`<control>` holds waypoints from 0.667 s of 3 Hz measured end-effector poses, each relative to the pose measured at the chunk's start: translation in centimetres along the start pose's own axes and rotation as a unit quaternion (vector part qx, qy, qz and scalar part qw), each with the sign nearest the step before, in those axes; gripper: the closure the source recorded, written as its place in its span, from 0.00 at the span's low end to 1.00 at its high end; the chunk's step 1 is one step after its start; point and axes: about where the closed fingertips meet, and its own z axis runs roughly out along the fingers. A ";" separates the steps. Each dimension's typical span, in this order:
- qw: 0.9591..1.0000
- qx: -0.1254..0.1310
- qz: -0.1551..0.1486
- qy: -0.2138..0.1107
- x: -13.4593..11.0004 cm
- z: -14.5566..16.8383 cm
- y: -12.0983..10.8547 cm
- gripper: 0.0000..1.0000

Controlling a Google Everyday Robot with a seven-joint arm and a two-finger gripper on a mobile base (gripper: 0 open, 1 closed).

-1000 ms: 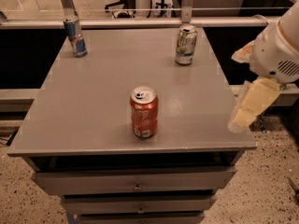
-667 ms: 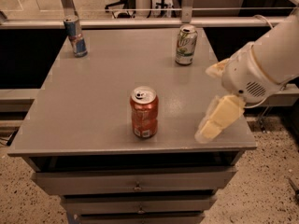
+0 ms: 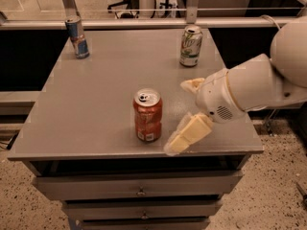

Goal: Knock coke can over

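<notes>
Pincer (image 3: 178, 118): moved left over the worktop (image 3: 96, 104), now just right of the coke can (image 3: 147, 115); spread wide, empty. Can: upright, front centre, apparently untouched. Knock likely imminent.

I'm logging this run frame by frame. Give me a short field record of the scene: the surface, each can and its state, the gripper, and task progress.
surface: grey cabinet top, drawers below
coke can: upright, front centre
gripper: just right of the coke can, low over the top, fingers spread open, a narrow gap to the can
slim blue-and-silver can: upright, back left
green-and-white can: upright, back right
task state: coke can not yet knocked over
</notes>
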 end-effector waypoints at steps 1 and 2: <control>0.997 -0.007 -0.018 -0.075 -1.9 3.6 -0.4 0.00; 0.992 -0.007 -0.024 -0.124 -3.3 5.1 -1.2 0.00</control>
